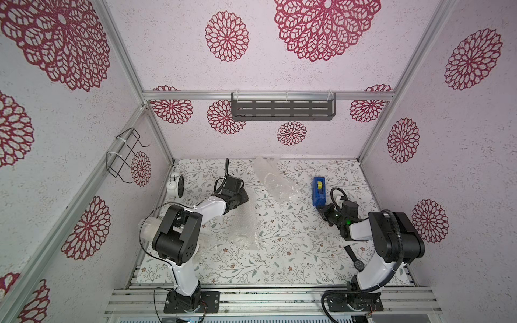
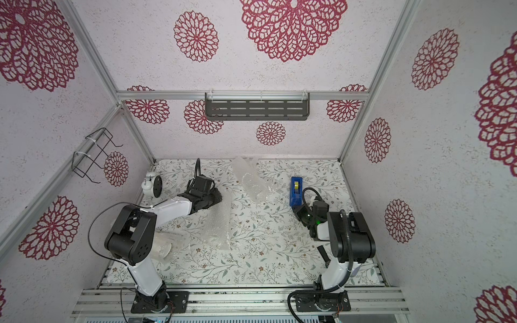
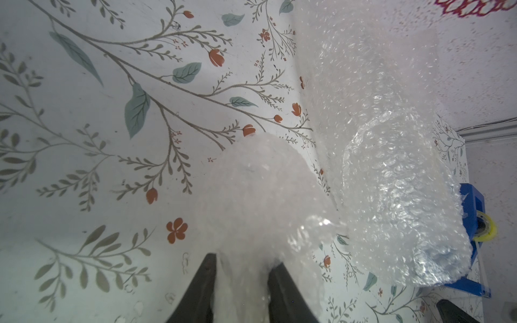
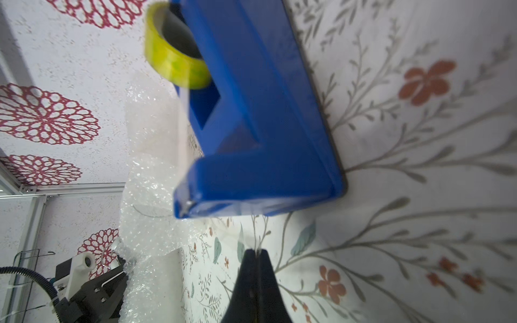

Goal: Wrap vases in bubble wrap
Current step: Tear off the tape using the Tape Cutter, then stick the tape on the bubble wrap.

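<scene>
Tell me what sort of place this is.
Most likely a staged robot test booth, not a home: aluminium frame posts hold wallpapered panels, and the left arm and right arm are bolted to a front rail.

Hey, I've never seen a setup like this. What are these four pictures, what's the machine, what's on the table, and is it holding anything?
It's a robot with two white-and-black arms, left and right, each ending in a two-fingered end effector. Two pictures look down on the whole floral-patterned table; two come from cameras on the arms' wrists. On the table are a crinkly clear bubble wrap sheet, a bubble-wrapped bundle, a blue tape dispenser and a white alarm clock. The left end effector is part open, holding that sheet; the right end effector is shut, seemingly pinching a strip of clear tape from the dispenser.
</scene>
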`<state>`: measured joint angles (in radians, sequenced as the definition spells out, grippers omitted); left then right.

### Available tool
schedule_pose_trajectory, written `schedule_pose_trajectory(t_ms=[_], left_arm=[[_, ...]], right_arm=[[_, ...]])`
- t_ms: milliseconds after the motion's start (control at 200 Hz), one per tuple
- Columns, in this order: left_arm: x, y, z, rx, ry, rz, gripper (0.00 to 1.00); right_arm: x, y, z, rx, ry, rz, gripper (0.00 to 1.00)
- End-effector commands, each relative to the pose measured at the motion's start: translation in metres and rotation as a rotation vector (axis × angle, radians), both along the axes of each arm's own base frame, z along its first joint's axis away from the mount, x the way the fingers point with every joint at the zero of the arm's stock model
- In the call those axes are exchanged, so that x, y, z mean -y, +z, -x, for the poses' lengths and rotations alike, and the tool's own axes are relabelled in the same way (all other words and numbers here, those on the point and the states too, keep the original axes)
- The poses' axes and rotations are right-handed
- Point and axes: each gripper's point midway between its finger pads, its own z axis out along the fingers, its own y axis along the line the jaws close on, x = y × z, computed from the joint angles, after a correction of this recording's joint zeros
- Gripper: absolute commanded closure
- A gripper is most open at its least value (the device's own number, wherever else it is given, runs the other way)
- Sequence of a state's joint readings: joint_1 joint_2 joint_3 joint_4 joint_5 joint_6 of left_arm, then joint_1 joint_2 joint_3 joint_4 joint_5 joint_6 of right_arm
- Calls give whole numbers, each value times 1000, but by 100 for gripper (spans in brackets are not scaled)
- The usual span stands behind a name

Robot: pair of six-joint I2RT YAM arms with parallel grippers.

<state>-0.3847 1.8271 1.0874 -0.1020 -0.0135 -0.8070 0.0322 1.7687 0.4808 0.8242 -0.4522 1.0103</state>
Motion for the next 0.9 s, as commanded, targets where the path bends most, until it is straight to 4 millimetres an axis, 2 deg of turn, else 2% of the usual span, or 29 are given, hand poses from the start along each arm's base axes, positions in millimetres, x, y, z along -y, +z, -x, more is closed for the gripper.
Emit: schedule_pose_trajectory(t_ms=[0, 130, 235, 360, 480, 565, 635, 741, 891], left_arm=[[-21, -70, 59, -277, -28, -130, 68], [-22, -68, 59, -274, -32, -138, 68], [-19, -68, 58, -271, -44, -131, 68], [-7, -71, 57, -271, -96, -100, 69], [12, -72, 58, -269, -168, -54, 69], [20, -72, 59, -259, -202, -64, 69], [27, -72, 61, -256, -236, -67, 69], [39, -74, 66, -252, -292, -75, 69], [54, -75, 75, -252, -364, -64, 69]], right_arm=[[-7, -18, 13, -85, -33, -63, 100], [-13, -6, 11, -42, 0, -37, 100], [-29, 21, 9, 46, 104, 27, 100], [-75, 57, 18, 159, 369, 141, 100], [-121, 84, 42, 254, 615, 278, 100], [-147, 96, 59, 305, 755, 305, 100], [-166, 102, 73, 344, 865, 303, 100], [-189, 102, 93, 372, 1023, 357, 100], [-212, 100, 113, 395, 1172, 404, 100]])
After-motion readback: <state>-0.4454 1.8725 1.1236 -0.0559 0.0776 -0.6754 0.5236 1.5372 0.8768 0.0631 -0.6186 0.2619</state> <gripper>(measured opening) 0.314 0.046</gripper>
